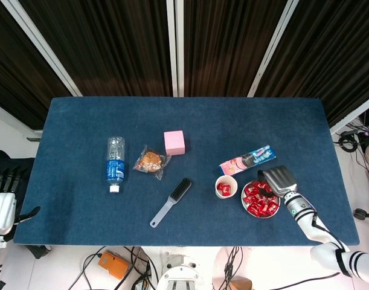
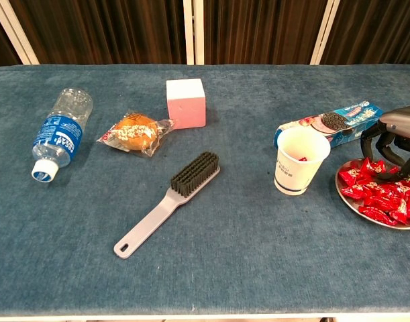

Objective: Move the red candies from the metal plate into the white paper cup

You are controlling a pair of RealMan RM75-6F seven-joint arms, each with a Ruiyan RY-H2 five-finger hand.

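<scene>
Reaching down into the metal plate (image 2: 347,198) at the near right of the table, the right hand (image 1: 279,180) has its dark fingers (image 2: 386,144) curled among the red candies (image 1: 259,200) — whether one is pinched cannot be told. The white paper cup (image 2: 299,160) stands just left of the plate, red showing inside. The left hand (image 1: 3,202) hangs off the table's left edge, fingers straight, holding nothing
</scene>
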